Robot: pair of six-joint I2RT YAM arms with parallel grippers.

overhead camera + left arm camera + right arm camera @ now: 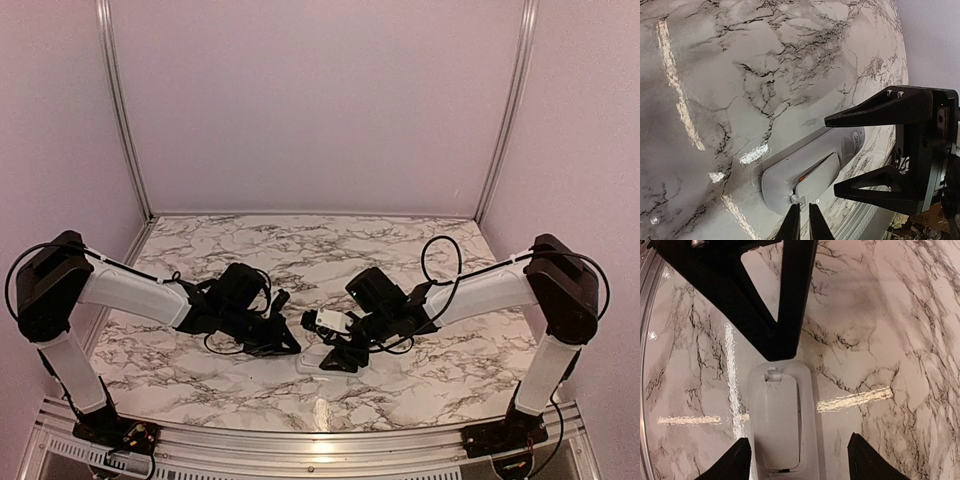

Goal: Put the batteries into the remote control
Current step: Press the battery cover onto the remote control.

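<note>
Straddles the face-down remote [775,180] with right gripper [796,460] spread, left gripper [804,222] pressed nearly together at its cover latch [798,199].

Matt plastic remote control [775,415] on glossy marble-patterned table [880,315].

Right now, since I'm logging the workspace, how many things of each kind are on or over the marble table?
remote control, lying back up: 1
grippers, the left gripper and the right gripper: 2
Total: 3
</note>
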